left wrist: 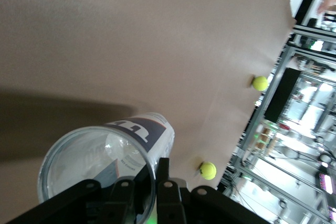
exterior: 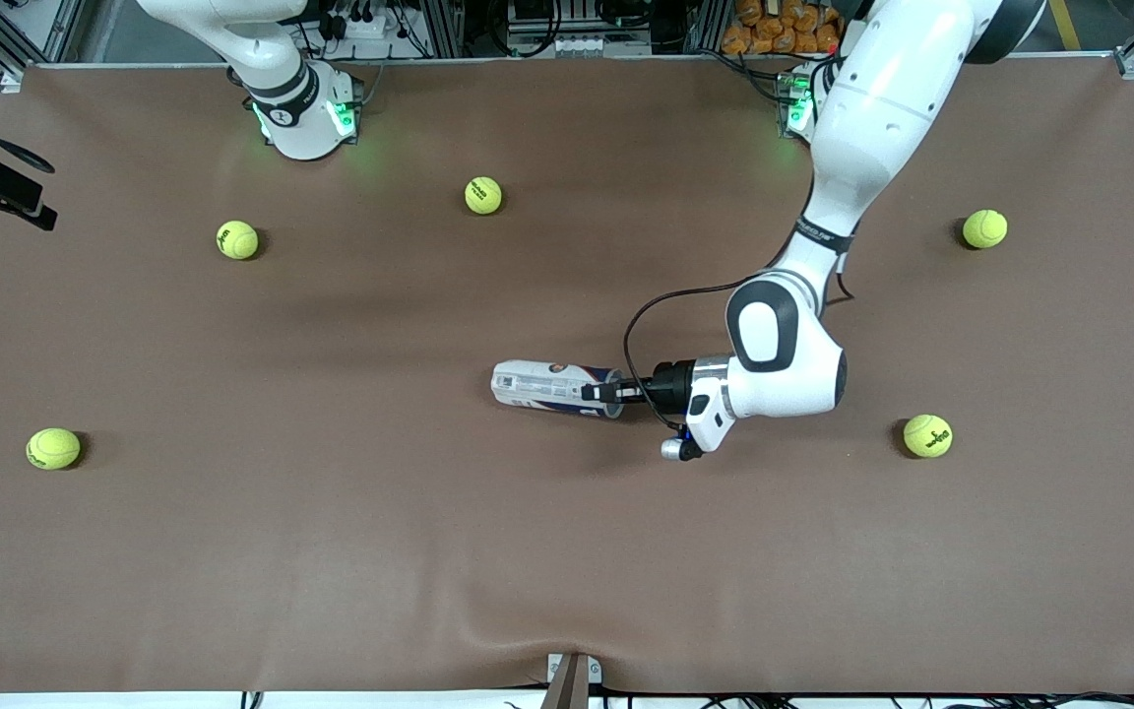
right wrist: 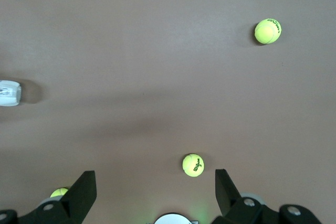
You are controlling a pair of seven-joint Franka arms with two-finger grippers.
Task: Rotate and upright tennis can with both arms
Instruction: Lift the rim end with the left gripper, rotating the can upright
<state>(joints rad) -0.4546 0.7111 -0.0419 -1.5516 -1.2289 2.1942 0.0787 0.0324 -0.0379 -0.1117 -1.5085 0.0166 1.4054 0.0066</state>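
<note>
The left tool (exterior: 604, 392) is pinched on the open rim of the tennis can (exterior: 552, 388), one finger (left wrist: 164, 184) inside the mouth and the other outside the clear wall. The right tool (right wrist: 155, 192) is seen at the left edge of the front view; its own wrist view shows its two black fingers spread wide with nothing between them, high over the table near the right arm's base, where that arm waits. The brown table (exterior: 331, 551) fills the front view, a single cloth-like sheet with slight wrinkles. The left arm (exterior: 852, 148), white with black joint bands, reaches from its green-lit base out over the middle of the table, its wrist turned so the tool points at a slant toward the right arm's end. The right arm (exterior: 272, 69) shows only its lower part, green-lit base and tool. The tennis can is held tilted above the table near its centre, white, navy and red label showing, closed end toward the right arm's end and open mouth at the left tool. Five yellow-green tennis balls (exterior: 482, 195) are scattered well apart around it: three nearer the arms' bases, two nearer the front camera at either end of the table.
</note>
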